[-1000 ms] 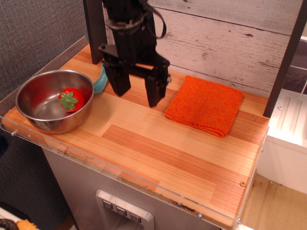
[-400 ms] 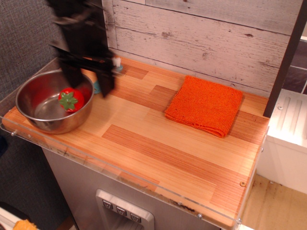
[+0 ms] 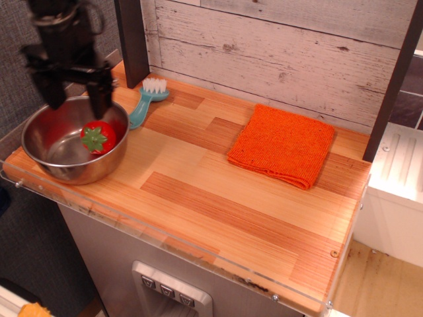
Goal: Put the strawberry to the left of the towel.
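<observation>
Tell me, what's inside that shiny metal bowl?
A red toy strawberry with a green leafy cap lies in the bowl, right of centre. Nothing else shows, though the near wall hides a strip of the bottom.

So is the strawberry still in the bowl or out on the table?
In the bowl. The strawberry lies inside the steel bowl, green cap showing, with the open gripper above it, not gripping it.

The robot's one arm comes down from the top left corner. It is black, with a cable looping near the wrist. The gripper (image 3: 75,99) points straight down. Its two black fingers (image 3: 53,89) are spread wide apart, one on the left and one on the right. Nothing sits between them. The finger tips hang low, at about the height of the bowl's rim.
</observation>
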